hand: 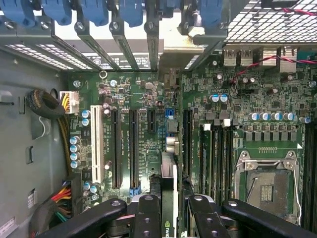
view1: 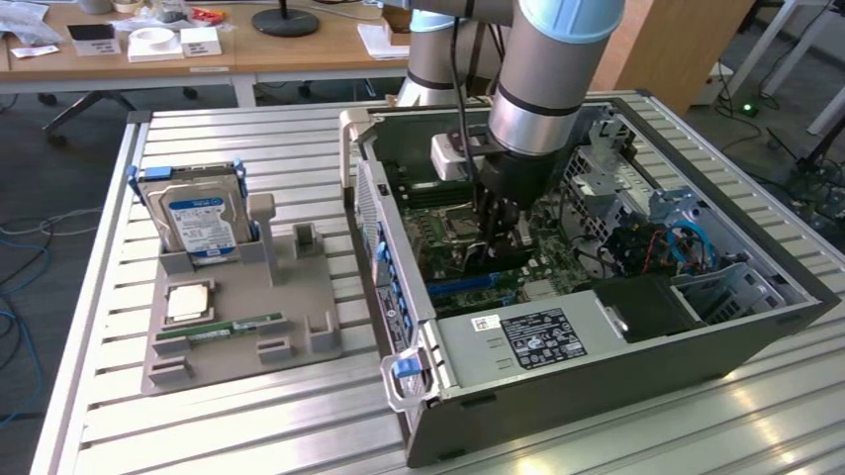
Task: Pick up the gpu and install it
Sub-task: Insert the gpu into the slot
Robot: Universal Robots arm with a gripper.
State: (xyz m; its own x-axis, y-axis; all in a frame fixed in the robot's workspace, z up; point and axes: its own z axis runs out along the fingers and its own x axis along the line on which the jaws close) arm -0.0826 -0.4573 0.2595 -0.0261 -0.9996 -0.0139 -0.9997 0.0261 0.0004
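**While the hand (view1: 508, 223) clamps the gpu (hand: 168, 196), both hang inside the open case**

Because the exterior view stands back from the arm, it gives the wider layout. A grey steel computer case (view1: 620, 341) lies on its side, lid off, on a ribbed aluminium table (view1: 264, 435). The arm's silver and pale-blue tube drops into it from twelve o'clock. At nine o'clock from the case sits a matte grey plastic fixture (view1: 304, 297). A boxy silver hard drive (view1: 198, 213) stands upright at the fixture's eleven o'clock corner. A narrow green memory stick (view1: 222, 327) lies flat toward six o'clock, with a square processor chip (view1: 185, 300) just at its eleven o'clock.

Closer in, the wrist view gives the grip. Two black fingers (hand: 148, 218) (jointed, with round pivot pins) are closed on the gpu, which shows edge-on between them. It is a thin dark slab with a pale edge strip and a green logo. It reaches out over the green motherboard (hand: 148, 99), by the long black expansion slots (hand: 133, 144) that lie beside a white slot (hand: 96, 144). Whether it touches one I cannot tell. Blue plastic latches (hand: 94, 10) line the case's rear openings, and a metal-framed processor socket (hand: 267, 183) sits well apart from the card.
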